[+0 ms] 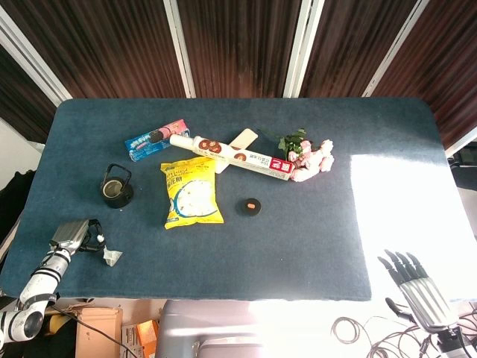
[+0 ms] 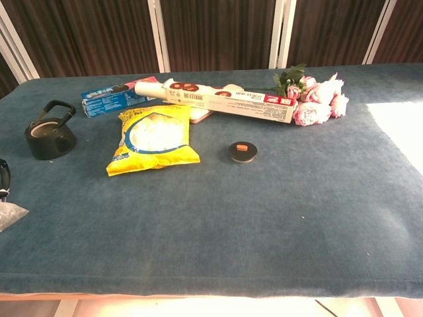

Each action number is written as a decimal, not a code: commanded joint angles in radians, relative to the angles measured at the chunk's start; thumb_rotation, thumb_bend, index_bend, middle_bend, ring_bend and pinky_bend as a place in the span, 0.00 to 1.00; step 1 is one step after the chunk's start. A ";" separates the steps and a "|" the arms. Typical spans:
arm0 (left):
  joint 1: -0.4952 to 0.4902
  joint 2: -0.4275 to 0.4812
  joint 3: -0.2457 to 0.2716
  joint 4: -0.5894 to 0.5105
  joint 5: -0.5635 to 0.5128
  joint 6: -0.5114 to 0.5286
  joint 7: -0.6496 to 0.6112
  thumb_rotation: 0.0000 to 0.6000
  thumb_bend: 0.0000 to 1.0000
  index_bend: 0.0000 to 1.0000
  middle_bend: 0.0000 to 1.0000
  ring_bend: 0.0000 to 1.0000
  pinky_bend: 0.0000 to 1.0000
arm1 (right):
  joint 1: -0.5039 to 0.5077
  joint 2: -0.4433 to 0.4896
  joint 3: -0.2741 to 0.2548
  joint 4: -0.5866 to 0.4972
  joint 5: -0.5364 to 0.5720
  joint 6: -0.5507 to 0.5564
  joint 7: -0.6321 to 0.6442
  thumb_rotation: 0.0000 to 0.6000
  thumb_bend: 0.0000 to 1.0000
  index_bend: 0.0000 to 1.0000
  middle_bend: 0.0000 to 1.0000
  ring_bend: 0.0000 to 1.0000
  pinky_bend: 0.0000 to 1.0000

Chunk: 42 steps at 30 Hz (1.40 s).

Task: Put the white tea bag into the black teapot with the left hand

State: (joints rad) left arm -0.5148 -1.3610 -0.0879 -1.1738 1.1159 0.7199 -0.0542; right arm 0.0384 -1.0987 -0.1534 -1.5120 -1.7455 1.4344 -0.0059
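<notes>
Grasp step was underway: left hand sat at near-left table edge, fingers seemingly pinching small white tea bag, needing lift toward lidless black teapot farther back.

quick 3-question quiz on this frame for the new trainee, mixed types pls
1. True or false: the white tea bag already sits inside the black teapot.
2. Multiple choice: what lies directly between the teapot and the small round lid in the head view? A) pink flowers B) yellow snack bag C) blue packet
3. Fill in: the right hand is off the table's near edge, fingers spread, holding ____.

Key: 1 false, it lies on the cloth beside the left hand. 2 B, the yellow snack bag. 3 nothing.
</notes>
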 commanded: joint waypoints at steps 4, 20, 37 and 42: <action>0.001 -0.008 0.002 0.009 -0.006 0.003 0.010 0.78 0.32 0.52 1.00 1.00 1.00 | 0.002 0.000 -0.001 0.000 0.001 -0.006 -0.001 1.00 0.30 0.00 0.00 0.00 0.00; -0.001 -0.021 0.007 0.051 -0.020 -0.023 0.012 0.78 0.32 0.52 1.00 1.00 1.00 | 0.002 -0.003 0.001 -0.001 0.005 -0.007 -0.007 1.00 0.30 0.00 0.00 0.00 0.00; -0.003 -0.028 0.008 0.056 0.022 -0.016 -0.021 1.00 0.35 0.57 1.00 1.00 1.00 | 0.001 -0.003 0.003 0.000 0.009 -0.008 -0.007 1.00 0.30 0.00 0.00 0.00 0.00; -0.002 -0.027 0.007 0.056 0.029 -0.013 -0.030 1.00 0.37 0.58 1.00 1.00 1.00 | 0.002 -0.003 0.002 0.000 0.009 -0.008 -0.007 1.00 0.30 0.00 0.00 0.00 0.00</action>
State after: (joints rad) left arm -0.5173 -1.3886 -0.0810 -1.1180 1.1431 0.7057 -0.0826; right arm 0.0399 -1.1017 -0.1511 -1.5122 -1.7369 1.4259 -0.0128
